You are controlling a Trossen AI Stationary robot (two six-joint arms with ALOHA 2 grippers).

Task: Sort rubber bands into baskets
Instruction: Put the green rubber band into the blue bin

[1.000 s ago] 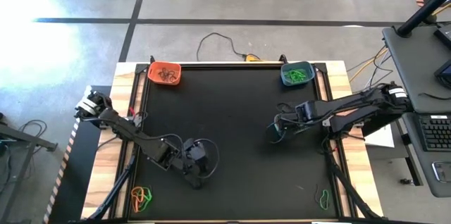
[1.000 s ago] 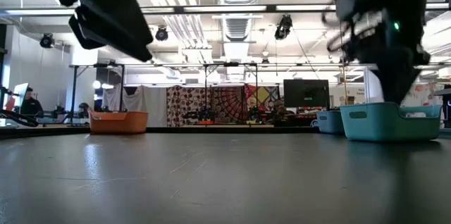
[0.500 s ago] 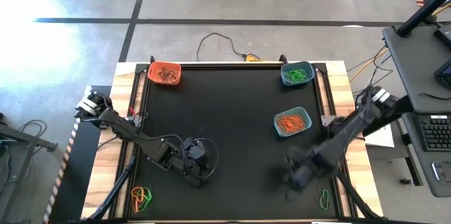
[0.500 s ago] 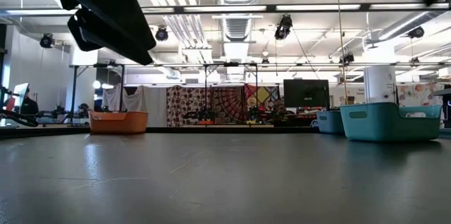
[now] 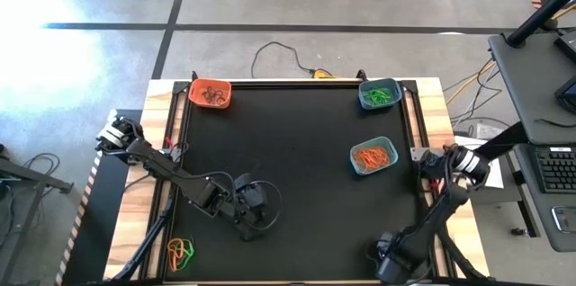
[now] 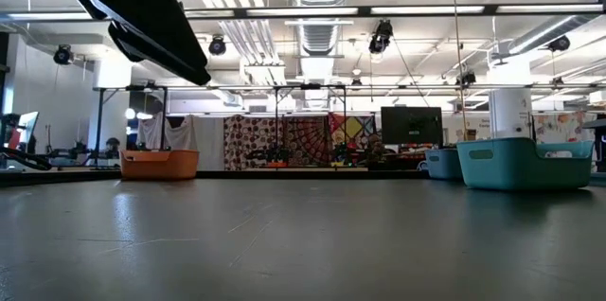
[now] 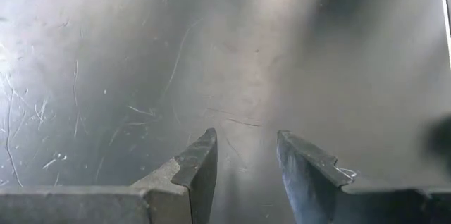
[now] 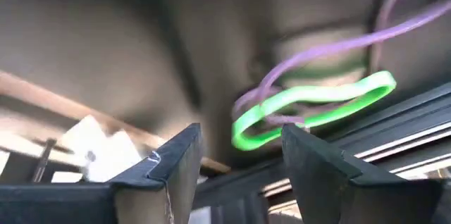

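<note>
Green rubber band [image 8: 310, 108] just ahead of the right gripper's [image 8: 236, 157] parted jaws.

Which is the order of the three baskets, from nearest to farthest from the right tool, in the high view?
Measured from the right tool, at the table's near right corner:
1. The blue basket, on the right side at mid-depth, holding orange bands.
2. The teal basket, at the far right corner, holding green bands.
3. The orange basket, at the far left corner, holding dark bands.
</note>
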